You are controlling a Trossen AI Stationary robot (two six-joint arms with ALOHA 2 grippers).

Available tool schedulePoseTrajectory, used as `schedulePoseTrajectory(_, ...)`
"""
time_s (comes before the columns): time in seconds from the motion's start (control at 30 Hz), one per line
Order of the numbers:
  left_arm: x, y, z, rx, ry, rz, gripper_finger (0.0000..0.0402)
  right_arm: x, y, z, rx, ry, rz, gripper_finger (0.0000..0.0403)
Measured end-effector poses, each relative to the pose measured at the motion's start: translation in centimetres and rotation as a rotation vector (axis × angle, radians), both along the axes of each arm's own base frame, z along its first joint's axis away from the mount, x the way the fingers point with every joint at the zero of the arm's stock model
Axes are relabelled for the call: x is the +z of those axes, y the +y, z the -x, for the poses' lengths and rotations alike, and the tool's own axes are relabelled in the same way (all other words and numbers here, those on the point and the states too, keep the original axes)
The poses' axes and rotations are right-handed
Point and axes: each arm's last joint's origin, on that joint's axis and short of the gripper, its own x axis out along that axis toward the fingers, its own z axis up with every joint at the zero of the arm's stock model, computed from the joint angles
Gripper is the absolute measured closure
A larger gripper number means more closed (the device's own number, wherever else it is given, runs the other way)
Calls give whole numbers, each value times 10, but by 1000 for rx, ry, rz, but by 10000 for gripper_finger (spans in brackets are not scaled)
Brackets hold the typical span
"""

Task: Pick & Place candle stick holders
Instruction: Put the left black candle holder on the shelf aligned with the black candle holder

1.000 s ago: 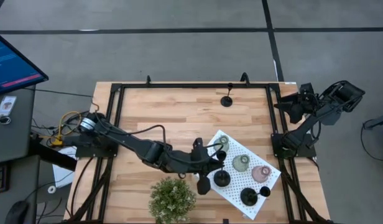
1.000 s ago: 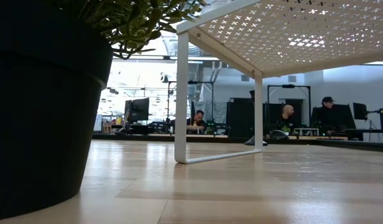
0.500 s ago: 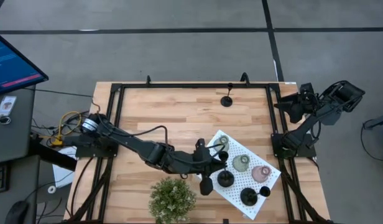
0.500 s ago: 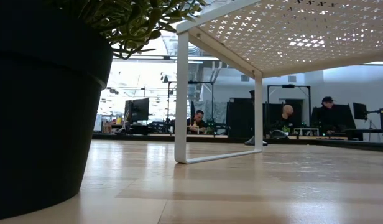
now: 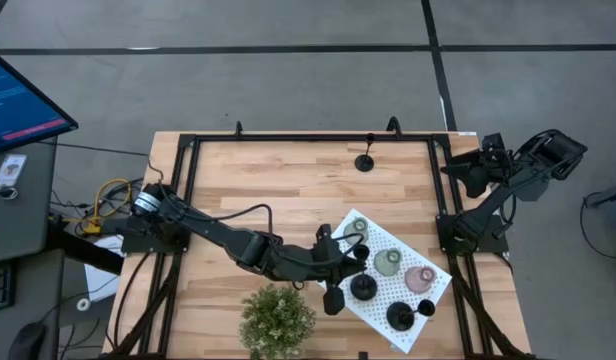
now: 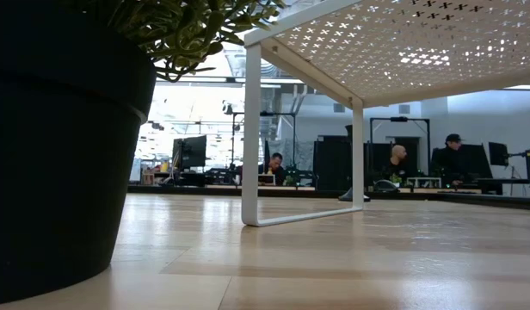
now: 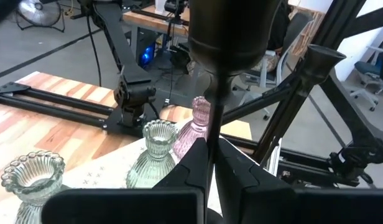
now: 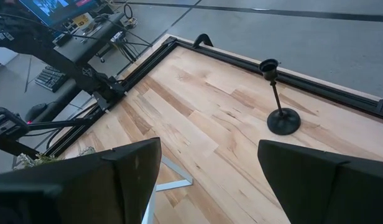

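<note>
A grey floor (image 5: 288, 70) crossed by dark lines is seen around the wooden table (image 5: 278, 180). A monitor (image 5: 18, 105) is placed on a dark desk (image 5: 18, 220) beside it. Beyond the table a bright hall is seen — desks, screens (image 6: 189, 151), and what appear to be seated people (image 6: 274, 165).

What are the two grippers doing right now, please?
Left gripper: closed on the stem of a black candle stick holder, over the white perforated board.
Right gripper: open, holding nothing.
</note>
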Motion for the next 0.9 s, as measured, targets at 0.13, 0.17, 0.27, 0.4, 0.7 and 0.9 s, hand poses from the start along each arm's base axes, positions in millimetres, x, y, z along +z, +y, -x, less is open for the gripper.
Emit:
schedulePoseTrajectory(0.13, 1, 0, 0, -1, -10, 10, 391, 0, 0, 0, 0, 0, 0, 143)
schedulePoseTrajectory(0.17, 1, -1, 0, -6, -11, 12, 392, 0, 0, 0, 0, 0, 0, 143)
schedulePoseTrajectory(0.27, 1, -3, 1, -14, -10, 13, 392, 0, 0, 0, 0, 0, 0, 143)
schedulePoseTrajectory(0.4, 1, -3, 1, -15, -9, 13, 391, 0, 0, 0, 0, 0, 0, 143)
schedulePoseTrajectory(0.7, -1, -3, 1, -15, 3, 5, 391, 0, 0, 0, 6, 5, -4, 143)
schedulePoseTrajectory(0.9, -1, -3, 1, -37, 5, 11, 381, -1, 1, 0, 26, 21, -23, 143)
